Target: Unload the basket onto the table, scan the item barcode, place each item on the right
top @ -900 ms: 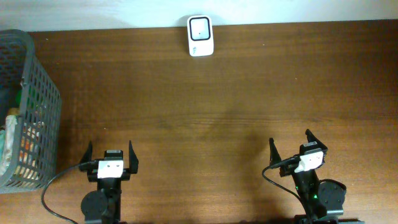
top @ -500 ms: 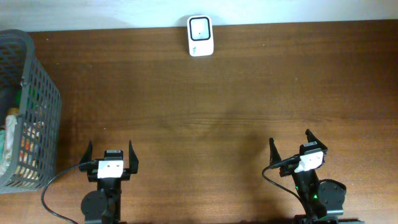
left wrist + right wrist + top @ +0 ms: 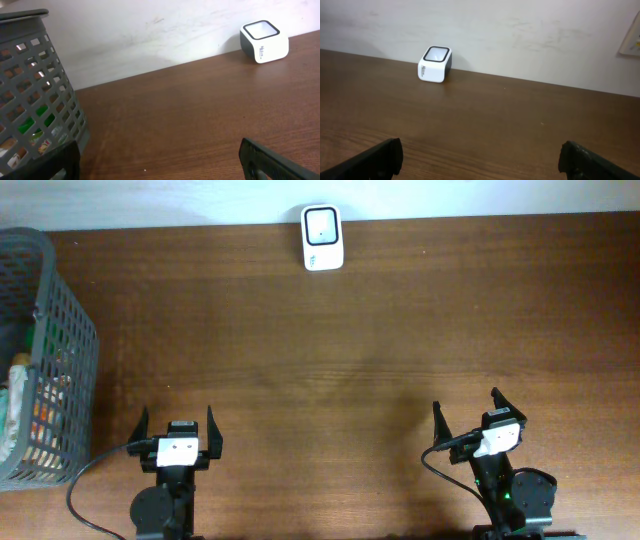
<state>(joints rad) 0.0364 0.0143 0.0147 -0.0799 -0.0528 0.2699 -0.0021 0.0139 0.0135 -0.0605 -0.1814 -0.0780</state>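
Scanner [image 3: 322,238] stands by the wall [image 3: 150,200] (left claw [image 3: 177,416] and right claw [image 3: 466,401] gape empty).

A dark brown wooden tabletop [image 3: 350,330] is filling almost everything in sight, its grain running lengthwise from the left edge to the right edge. Soft, even light is falling on it, leaving a faint paler sheen near the middle and casting no hard shadows. Along the far edge a whitish plaster wall [image 3: 520,30] is rising straight up, meeting the wood in a clean line. The wall is showing faint grey scuffs and smudges across its surface. At the far right corner, a pale framed panel [image 3: 632,35] is hanging on the wall, cut off by the edge of the view, too little of it showing to tell what it is.
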